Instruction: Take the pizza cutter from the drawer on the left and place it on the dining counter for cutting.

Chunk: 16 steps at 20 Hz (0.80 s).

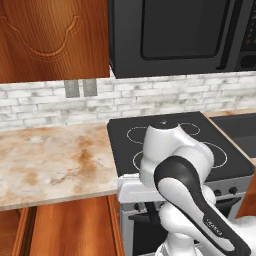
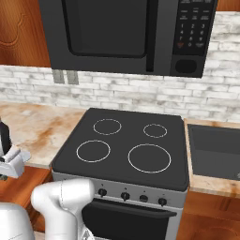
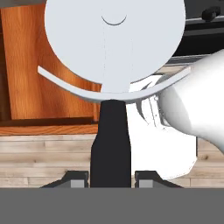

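Observation:
The pizza cutter (image 3: 113,43) stands close before the hand camera, its round silvery-white wheel up and its slim black handle running down between my fingertips. My gripper (image 3: 111,179) is shut on that handle. Behind the cutter lies the open drawer (image 3: 48,83), its plain reddish-brown wood inside showing, with wood plank floor below it. The dining counter is out of view. In the left base view my arm (image 1: 190,190) bends down at the lower right, in front of the stove.
A black cooktop (image 1: 175,140) with stove knobs sits ahead, a beige marble worktop (image 1: 50,160) joined on its left. A dark microwave (image 2: 126,33) hangs above. A dark sink (image 2: 215,150) lies to the right. Brown cabinets stand under the worktop.

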### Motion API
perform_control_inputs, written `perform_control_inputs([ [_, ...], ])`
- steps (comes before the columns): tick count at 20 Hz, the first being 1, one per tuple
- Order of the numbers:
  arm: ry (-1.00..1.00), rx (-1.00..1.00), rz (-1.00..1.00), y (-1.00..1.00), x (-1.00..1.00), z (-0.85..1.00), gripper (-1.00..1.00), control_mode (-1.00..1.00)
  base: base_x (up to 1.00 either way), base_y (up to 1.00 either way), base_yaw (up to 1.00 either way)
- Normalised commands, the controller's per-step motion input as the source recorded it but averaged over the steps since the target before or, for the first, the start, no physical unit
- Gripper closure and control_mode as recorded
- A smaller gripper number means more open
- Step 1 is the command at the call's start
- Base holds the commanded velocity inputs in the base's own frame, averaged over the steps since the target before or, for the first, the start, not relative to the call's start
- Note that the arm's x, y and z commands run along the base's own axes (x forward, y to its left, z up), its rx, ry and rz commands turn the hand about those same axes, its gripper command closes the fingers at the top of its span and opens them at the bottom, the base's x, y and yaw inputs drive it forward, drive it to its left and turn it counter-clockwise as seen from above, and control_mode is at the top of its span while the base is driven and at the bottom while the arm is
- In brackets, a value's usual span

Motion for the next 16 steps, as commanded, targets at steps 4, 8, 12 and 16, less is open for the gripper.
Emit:
perform_control_inputs([
  [4, 0.0, 0.05, 0.0, -1.0, 0.04, 0.6, 1.0, -1.0, 0.0, 0.0, 0.0],
  [8, 0.0, 0.02, 0.0, -0.95, 0.11, 0.4, 1.0, -1.0, 0.0, 0.0, 0.0],
  [12, 0.0, 0.0, 0.0, -0.91, 0.08, 0.12, 1.0, -1.0, 0.0, 0.0, 0.0],
  [16, 0.0, 0.0, 0.0, -0.64, 0.03, 0.0, 1.0, -1.0, 0.0, 0.0, 0.0],
])
